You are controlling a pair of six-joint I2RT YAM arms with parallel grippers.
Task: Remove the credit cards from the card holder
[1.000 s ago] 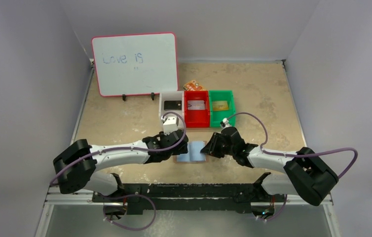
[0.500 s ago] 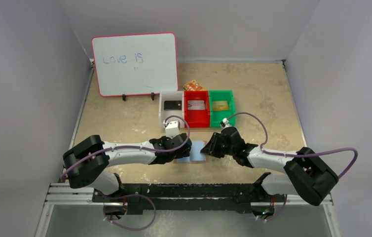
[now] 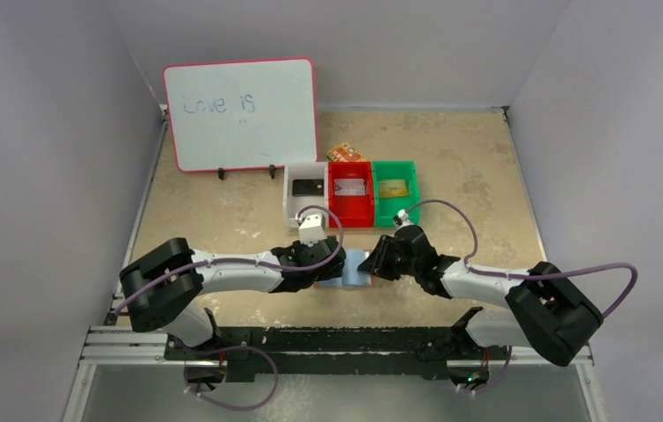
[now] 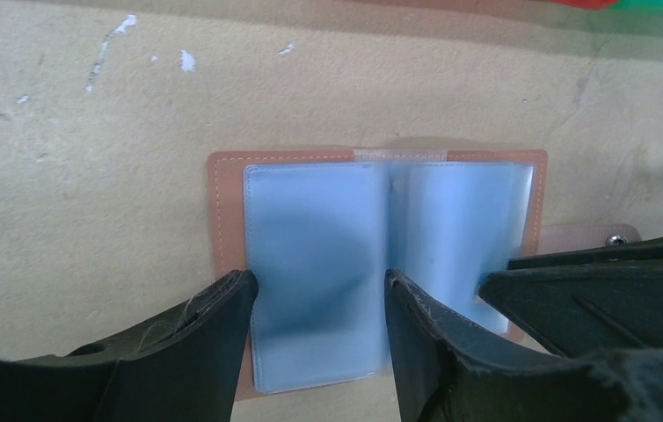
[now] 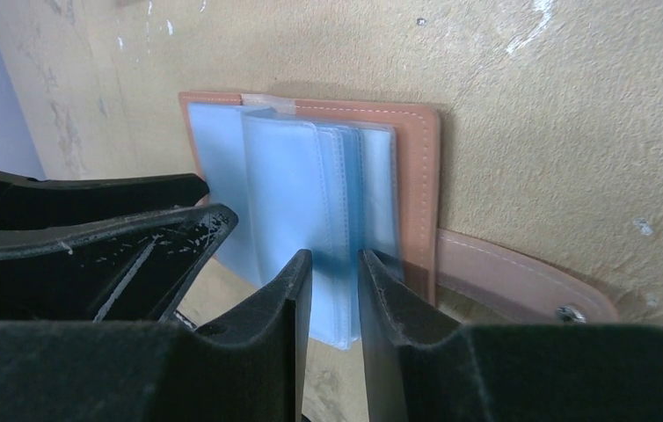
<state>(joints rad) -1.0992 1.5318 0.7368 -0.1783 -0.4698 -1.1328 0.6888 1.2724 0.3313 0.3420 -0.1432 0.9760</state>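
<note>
The tan card holder (image 3: 346, 274) lies open on the table, its pale blue sleeves facing up. It also shows in the left wrist view (image 4: 227, 220) and the right wrist view (image 5: 416, 176). My left gripper (image 3: 326, 264) (image 4: 317, 281) is open, with its fingers astride the left blue page. My right gripper (image 3: 372, 262) (image 5: 335, 257) is closed on a few raised blue sleeves on the right side. The snap tab (image 5: 521, 281) sticks out to the right. No card shows in the sleeves.
A white bin (image 3: 290, 198), a red bin (image 3: 350, 214) and a green bin (image 3: 396, 214) stand behind the holder, each with a card inside. An orange patterned packet (image 3: 344, 152) lies behind them. A whiteboard (image 3: 240, 114) stands at the back left.
My left gripper has moved right and forward over the holder's left page. The right gripper has stayed put, and the holder has shifted slightly to the right.
</note>
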